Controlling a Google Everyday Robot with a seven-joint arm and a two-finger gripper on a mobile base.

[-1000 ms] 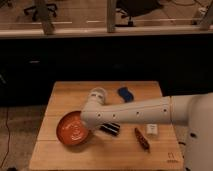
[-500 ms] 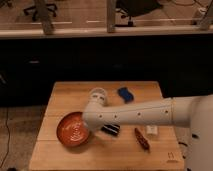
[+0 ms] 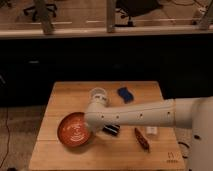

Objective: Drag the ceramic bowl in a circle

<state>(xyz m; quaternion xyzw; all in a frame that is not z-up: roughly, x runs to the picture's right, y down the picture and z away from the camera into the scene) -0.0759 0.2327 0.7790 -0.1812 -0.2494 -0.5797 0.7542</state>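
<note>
Two fingers [image 3: 91, 127] are pressing shut at the right rim of the bowl [image 3: 74, 131], mostly hidden under the wrist, so whether they are pinching that rim I cannot tell. The bowl is sitting left of them, at the left front of the surface [image 3: 60, 95]. A cup [image 3: 98, 94] is standing just behind and a dark packet [image 3: 111, 130] is lying just right, crowding that side.

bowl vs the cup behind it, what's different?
Size: the bowl is wide and shallow, the cup small and narrow. Colour: the bowl is orange-red with pale swirls, the cup pale and translucent. Place: the gripper, shut, sits at the bowl's right rim under the arm; the cup stands farther back. Only the cup stands upright on the wooden table; the bowl is tipped.
</note>
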